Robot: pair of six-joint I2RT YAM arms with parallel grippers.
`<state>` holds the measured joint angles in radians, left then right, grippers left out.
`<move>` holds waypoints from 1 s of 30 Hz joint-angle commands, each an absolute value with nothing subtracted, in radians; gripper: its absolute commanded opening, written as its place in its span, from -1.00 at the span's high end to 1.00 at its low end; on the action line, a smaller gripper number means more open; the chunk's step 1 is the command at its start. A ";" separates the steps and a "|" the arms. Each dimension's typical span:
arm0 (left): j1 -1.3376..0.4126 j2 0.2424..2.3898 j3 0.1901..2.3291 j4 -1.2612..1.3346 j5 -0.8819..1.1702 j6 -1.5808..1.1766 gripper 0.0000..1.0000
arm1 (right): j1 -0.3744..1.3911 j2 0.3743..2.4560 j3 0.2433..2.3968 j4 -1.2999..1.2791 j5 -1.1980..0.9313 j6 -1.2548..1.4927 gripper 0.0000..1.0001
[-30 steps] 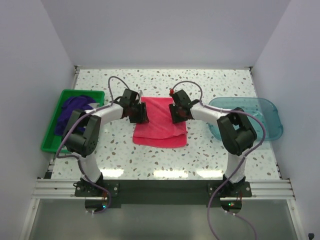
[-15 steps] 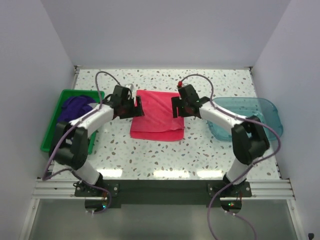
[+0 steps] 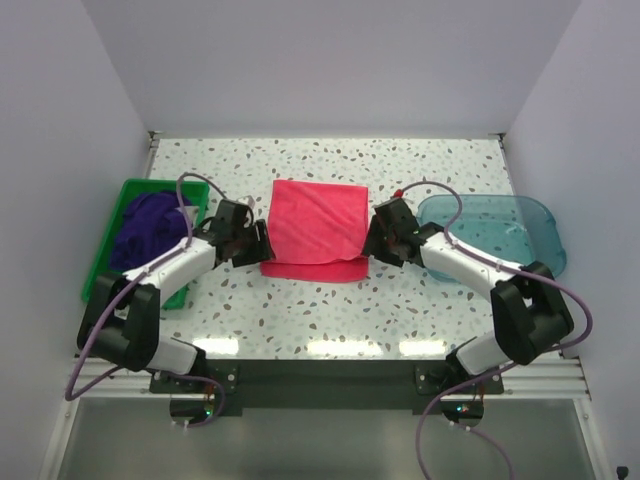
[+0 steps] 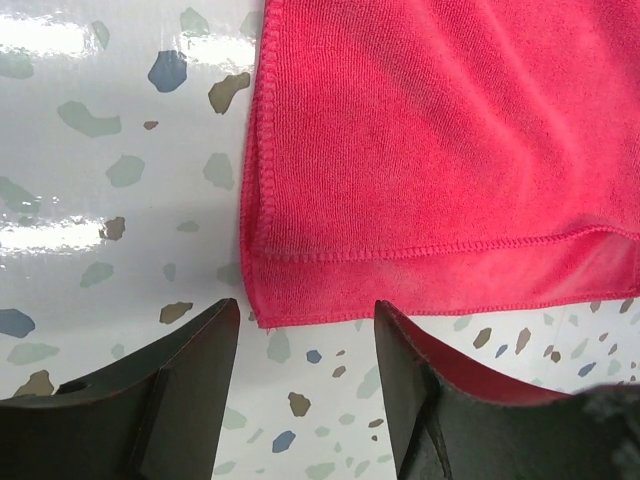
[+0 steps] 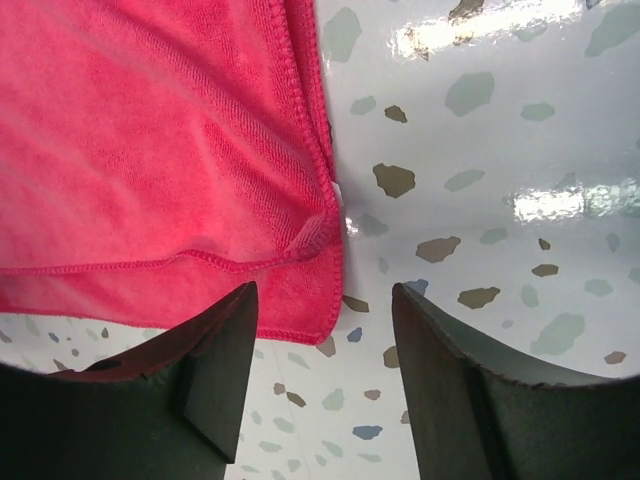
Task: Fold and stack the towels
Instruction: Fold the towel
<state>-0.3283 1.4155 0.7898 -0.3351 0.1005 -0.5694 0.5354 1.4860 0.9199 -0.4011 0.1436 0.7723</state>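
Pink towel (image 3: 315, 225) lies folded mid-frame in the overhead view on the speckled table (image 3: 420, 165), its upper layer stopping short of the lower hem. Left gripper (image 3: 258, 243) sits at the towel's lower left corner, fingers spread, nothing between them. Right gripper (image 3: 375, 240) mirrors it at the lower right corner, fingers parted and empty too. Purple towels (image 3: 150, 222) are heaped in the green bin (image 3: 102, 255) at far left, with the teal tray (image 3: 510, 230) at far right.
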 commanded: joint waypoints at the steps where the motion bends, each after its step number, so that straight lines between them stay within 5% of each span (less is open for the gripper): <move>1: -0.322 1.433 0.804 -0.262 0.084 -0.592 -0.22 | 0.534 1.496 0.905 -0.336 0.178 0.906 -0.17; 18: -0.324 1.485 0.834 -0.253 0.077 -0.571 -0.19 | 0.534 1.585 0.920 -0.299 0.187 1.064 -0.07; 30: -0.322 1.506 0.854 -0.258 0.078 -0.557 -0.18 | 0.534 1.600 0.887 -0.241 0.187 1.077 0.36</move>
<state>-0.3283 1.4963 0.8150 -0.2939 0.0956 -0.5652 0.5354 1.5993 0.8913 -0.2825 0.1654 1.0485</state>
